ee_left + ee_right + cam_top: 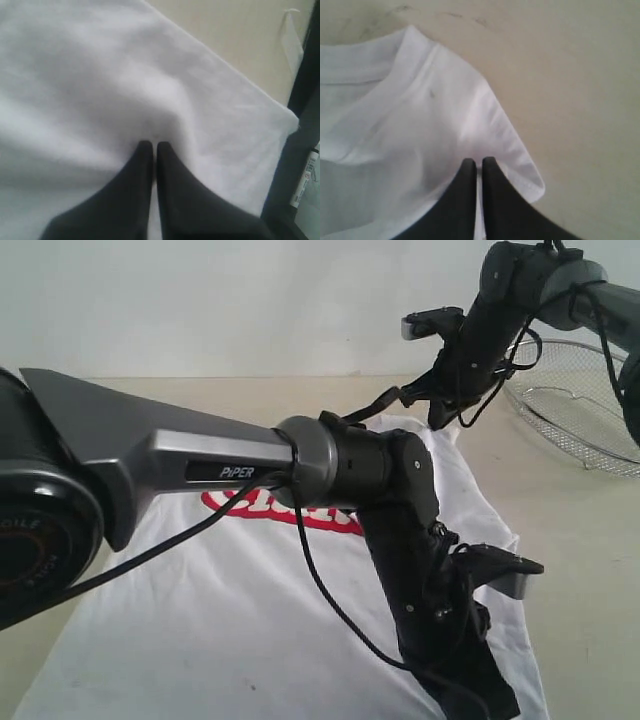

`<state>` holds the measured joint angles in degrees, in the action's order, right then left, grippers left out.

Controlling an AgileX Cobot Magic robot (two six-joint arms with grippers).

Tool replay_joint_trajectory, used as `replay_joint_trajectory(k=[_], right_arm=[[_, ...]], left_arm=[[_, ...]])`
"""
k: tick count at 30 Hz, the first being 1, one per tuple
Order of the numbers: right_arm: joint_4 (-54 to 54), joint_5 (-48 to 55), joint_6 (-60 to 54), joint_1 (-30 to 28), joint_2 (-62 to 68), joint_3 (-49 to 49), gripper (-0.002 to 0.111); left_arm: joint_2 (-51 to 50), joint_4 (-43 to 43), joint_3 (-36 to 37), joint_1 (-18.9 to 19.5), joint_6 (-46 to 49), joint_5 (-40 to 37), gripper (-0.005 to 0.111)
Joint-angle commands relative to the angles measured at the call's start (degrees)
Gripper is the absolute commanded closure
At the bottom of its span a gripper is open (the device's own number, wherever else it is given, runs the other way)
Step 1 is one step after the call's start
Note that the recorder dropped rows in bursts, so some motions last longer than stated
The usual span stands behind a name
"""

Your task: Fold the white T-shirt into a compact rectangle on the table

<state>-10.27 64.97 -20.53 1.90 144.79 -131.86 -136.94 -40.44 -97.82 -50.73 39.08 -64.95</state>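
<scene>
Grey left arm [200, 465] foremost; white short-sleeved cotton T-shirt [250, 610] flat on beige desk [580, 570]. Left end effector [150, 145] at the shirt's 5 o'clock and right end effector [476, 161] at 1 o'clock are closed, apparently pinching cloth; shallow pinches may slip.

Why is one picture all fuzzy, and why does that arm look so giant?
Exterior view: the left arm sits close to the camera, so it looms huge and soft. Left wrist view: the white T-shirt is blurry, the fingers dark. Right wrist view: sharper, seams show.
</scene>
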Motion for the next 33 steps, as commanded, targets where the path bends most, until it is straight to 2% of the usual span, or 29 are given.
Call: replay_joint_trajectory(k=[1,13,24,27,33], right_arm=[[-0.01,0.65,-0.32,-0.06,-0.13,-0.1,0.108],[4.18,4.99,1.09,-0.27,-1.43,-0.1,0.108],[2.48,4.99,0.66,-0.06,3.15,-0.1,0.108],[3.33,1.9,0.77,-0.06,3.69,-0.1,0.108],[11.68,-6.16,4.4,-0.53,3.81,-0.1,0.108]], left_arm=[[-1.36,2.19,0.59,-1.14,-0.49,-0.27,0.102],[-1.36,4.09,0.59,-0.56,-0.49,0.87,0.102],[-1.36,4.09,0.59,-0.42,-0.49,1.0,0.102],[-1.36,4.09,0.59,-0.42,-0.49,1.0,0.102],[-1.36,4.09,0.59,-0.42,-0.49,1.11,0.102]])
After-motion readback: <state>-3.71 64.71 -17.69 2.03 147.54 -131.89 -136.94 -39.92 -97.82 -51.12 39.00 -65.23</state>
